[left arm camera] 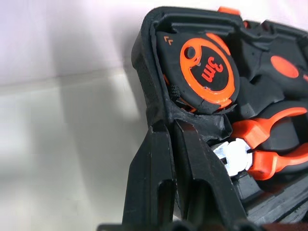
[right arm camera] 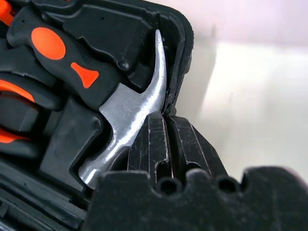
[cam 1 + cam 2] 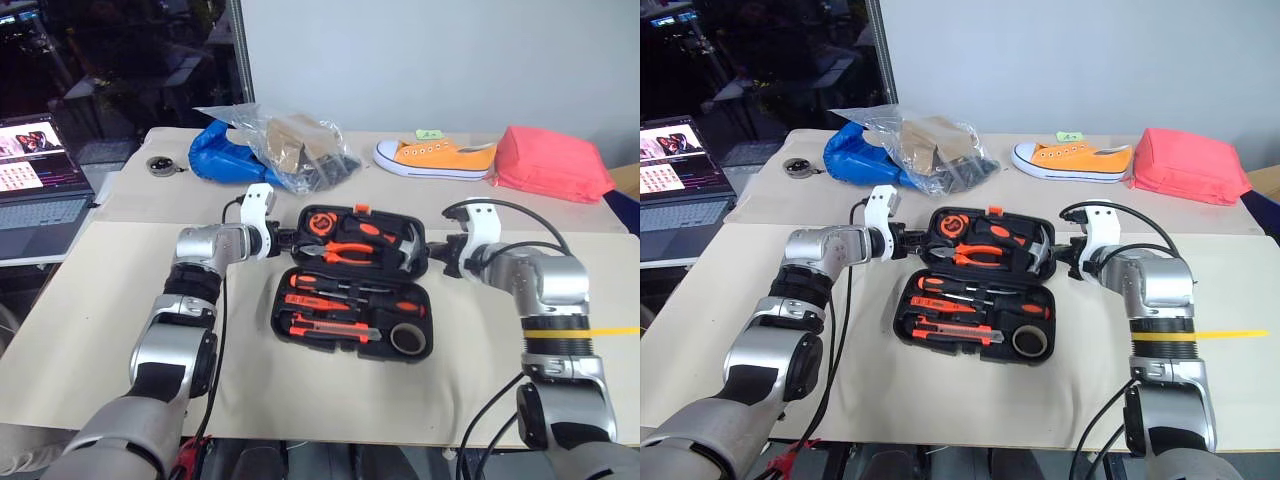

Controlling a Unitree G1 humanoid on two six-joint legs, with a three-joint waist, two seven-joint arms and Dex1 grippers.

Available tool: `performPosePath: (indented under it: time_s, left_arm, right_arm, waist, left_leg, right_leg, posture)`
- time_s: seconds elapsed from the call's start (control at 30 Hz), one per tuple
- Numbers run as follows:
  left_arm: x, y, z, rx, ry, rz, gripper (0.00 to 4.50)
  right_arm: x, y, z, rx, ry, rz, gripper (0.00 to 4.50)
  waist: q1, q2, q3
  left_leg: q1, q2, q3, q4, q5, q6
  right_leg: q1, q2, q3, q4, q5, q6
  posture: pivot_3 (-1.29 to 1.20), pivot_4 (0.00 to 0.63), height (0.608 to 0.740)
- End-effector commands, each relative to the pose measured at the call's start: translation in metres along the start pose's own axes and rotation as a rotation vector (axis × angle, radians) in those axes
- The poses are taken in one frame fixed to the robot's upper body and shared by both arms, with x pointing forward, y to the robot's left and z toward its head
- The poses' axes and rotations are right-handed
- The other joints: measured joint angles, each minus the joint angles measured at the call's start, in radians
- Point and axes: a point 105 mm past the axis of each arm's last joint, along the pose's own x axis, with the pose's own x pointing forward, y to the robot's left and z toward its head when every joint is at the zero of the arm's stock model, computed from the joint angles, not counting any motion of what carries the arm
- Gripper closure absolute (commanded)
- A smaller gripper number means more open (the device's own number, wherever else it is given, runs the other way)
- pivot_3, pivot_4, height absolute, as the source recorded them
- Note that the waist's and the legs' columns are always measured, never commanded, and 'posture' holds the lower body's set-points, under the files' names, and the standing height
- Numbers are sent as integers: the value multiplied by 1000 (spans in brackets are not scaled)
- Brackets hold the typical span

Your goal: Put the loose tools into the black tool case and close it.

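Gripping the lid's two ends.
I see left gripper (image 1: 168, 126) and right gripper (image 2: 166, 120) each pinched shut on the black tool case (image 3: 352, 283) rim.

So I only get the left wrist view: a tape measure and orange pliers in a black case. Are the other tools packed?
Observer: Yes. The near half of the black tool case holds screwdrivers, a utility knife and a tape roll.
Operator: And is the case closed?
Observer: No, it is open, with the tools in both halves showing.
Operator: Where is the other arm?
Observer: The right end effector is shut, with its tips at the case's right rim, beside the head of the hammer.
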Motion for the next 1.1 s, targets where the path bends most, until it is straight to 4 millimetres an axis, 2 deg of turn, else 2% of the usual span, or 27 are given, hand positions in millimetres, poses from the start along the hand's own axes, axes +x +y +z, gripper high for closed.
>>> performPosePath:
  time_s: [0.03, 0.13, 0.27, 0.4, 0.5, 0.57, 0.6, 0.67, 0.7, 0.8, 0.83, 0.9, 0.97, 1.1]
  left_arm:
    - [-14, -25, 59, 256, -250, -89, 4500]
    - [-30, -31, 52, 420, -306, -111, 4500]
    - [-51, -43, 23, 691, -290, -152, 4500]
    - [-68, -33, -16, 738, -197, -158, 4500]
    - [-80, -23, -27, 701, -163, -138, 4500]
    - [-96, -18, -32, 641, -155, -152, 4500]
    - [-107, -13, -34, 595, -150, -154, 3951]
    - [-125, -6, -38, 549, -128, -153, 3547]
    - [-135, -3, -39, 526, -113, -151, 3107]
    - [-163, 0, -41, 487, -74, -178, 2052]
    - [-171, -2, -40, 475, -68, -193, 1910]
    - [-186, -13, -37, 463, -60, -266, 1910]
    - [-196, -28, -35, 451, -59, -343, 1910]
    - [-222, -65, -43, 426, 20, -544, 1827]
  right_arm:
    - [-12, 35, 70, -96, -365, 171, 4439]
    - [-27, 47, 74, -161, -488, 259, 4439]
    - [-48, 55, 56, -264, -534, 300, 4439]
    - [-74, 65, 1, -468, -466, 337, 4439]
    - [-85, 67, -30, -578, -389, 351, 4439]
    - [-93, 60, -47, -650, -330, 341, 4439]
    - [-98, 53, -52, -668, -306, 328, 3929]
    - [-104, 41, -58, -682, -268, 298, 3497]
    - [-108, 34, -62, -692, -225, 291, 3118]
    - [-125, 20, -75, -734, -78, 324, 2152]
    - [-133, 17, -77, -713, -32, 346, 2141]
    - [-147, 19, -77, -708, 18, 418, 2141]
    - [-158, 31, -71, -608, 12, 506, 2141]
    - [-175, 82, -76, -476, 53, 783, 3236]
  waist:
    - [-2, 0, 0]
    - [0, 1, 0]
    - [17, 2, -1]
    - [42, 4, -3]
    - [39, 4, -4]
    - [30, 3, -4]
    - [25, 2, -3]
    - [12, -1, -1]
    - [7, -2, 0]
    - [2, -3, 4]
    - [3, -3, 4]
    - [6, -2, 4]
    - [7, -2, 3]
    - [1, -3, 4]
  left_leg:
    - [-3, 0, 0, -1, 0, 0]
    - [-13, 2, 0, -2, 3, -5]
    - [-15, 3, 1, -3, 2, -5]
    - [-17, 3, 0, -3, -5, 5]
    - [-11, 3, -1, 0, -8, 9]
    - [-5, 2, 0, 0, -8, 8]
    - [3, 2, 1, 1, -8, 8]
    - [17, 3, 6, 0, -8, 8]
    - [22, 4, 7, 0, -8, 8]
    - [26, 6, 9, 0, -7, 9]
    - [25, 6, 9, 0, -6, 9]
    - [25, 8, 10, 0, -6, 9]
    - [26, 9, 11, -1, -6, 8]
    - [24, 15, 11, -1, -7, 7]
  right_leg:
    - [-4, 0, 1, 0, 0, 0]
    - [-13, 0, 1, 7, 1, -1]
    - [-15, -1, -2, 8, 0, 0]
    - [-17, -4, -3, 8, 0, 1]
    - [-9, -4, -2, 5, -2, 3]
    - [-2, -5, -1, -3, -3, 2]
    - [5, -4, 0, -3, -3, 1]
    - [18, -4, 0, -3, -8, 7]
    - [22, -4, -1, -3, -9, 6]
    - [23, -4, 0, 1, -8, 3]
    - [22, -4, -1, 2, -8, 3]
    - [22, -3, -1, 2, -8, 3]
    - [23, -3, -1, 2, -10, 2]
    - [23, -1, 0, 0, -12, 2]
  posture:
    - [0, 150, 740]
    - [0, 150, 740]
    - [0, 150, 740]
    - [0, 150, 740]
    - [0, 150, 740]
    - [0, 150, 740]
    - [0, 150, 740]
    - [0, 150, 740]
    - [0, 150, 740]
    - [0, 150, 740]
    - [0, 150, 740]
    - [0, 150, 740]
    - [0, 150, 740]
    - [0, 150, 740]
